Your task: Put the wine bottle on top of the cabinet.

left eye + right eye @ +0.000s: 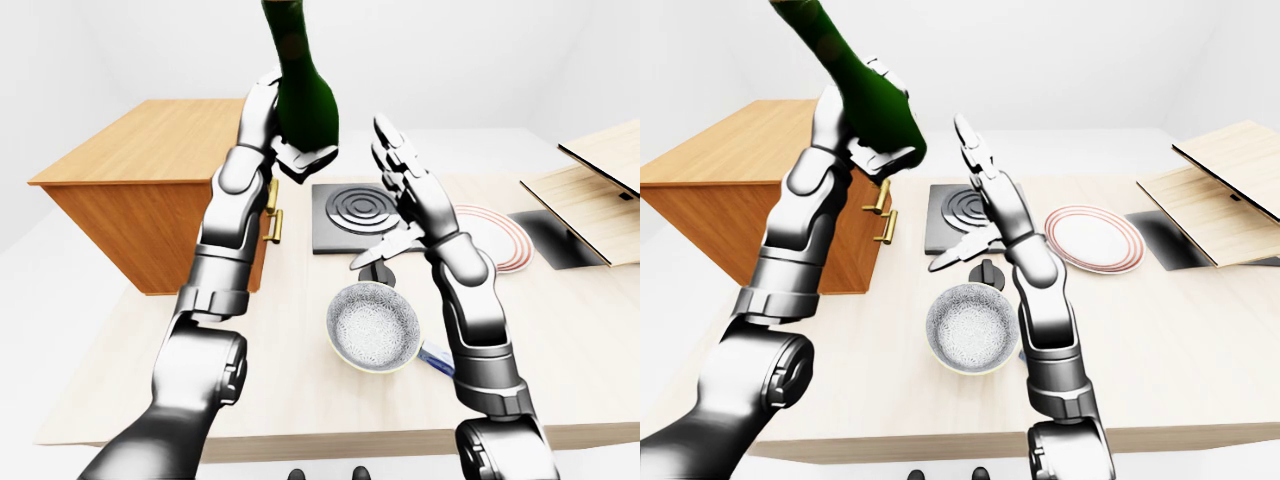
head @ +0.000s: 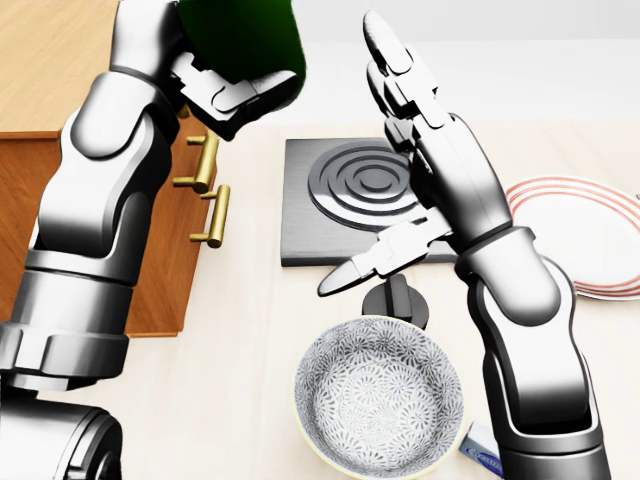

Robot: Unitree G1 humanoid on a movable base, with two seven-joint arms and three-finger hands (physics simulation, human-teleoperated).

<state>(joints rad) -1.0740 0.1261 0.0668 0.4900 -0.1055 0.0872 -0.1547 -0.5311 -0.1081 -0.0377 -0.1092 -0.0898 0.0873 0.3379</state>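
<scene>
Bottle in hand, lifted clear of the table: the green wine bottle [image 1: 303,95] is clamped near its base by the left hand [image 1: 290,150], its fingers [image 2: 235,98] wrapped round the lower body, and its neck runs out of the top of the left-eye view. In the right-eye view the bottle leans toward the upper left, so it is tilted rather than upright. The wooden cabinet [image 1: 140,150] lies to the left of the hand in the left-eye view, its flat top bare as far as can be seen, its brass handles [image 2: 208,195] facing the table [image 1: 300,400].

The right hand [image 1: 405,195] holds nothing; its fingers are spread open, raised over the black hob plate [image 1: 355,215] with the thumb pointing down toward a patterned bowl [image 1: 374,326]. A red-rimmed plate [image 1: 1093,238] lies further right.

The step in hand looks like the carry across to the cabinet top. To do it well, swing the left arm leftward while keeping the base higher than the cabinet's edge, bring the bottle back to vertical before lowering, and set it down well inside the top. How firm the grip is I cannot judge, since the bottle hides part of the fingers, so release only once the base sits flat. The right hand should stay clear of the bowl.
</scene>
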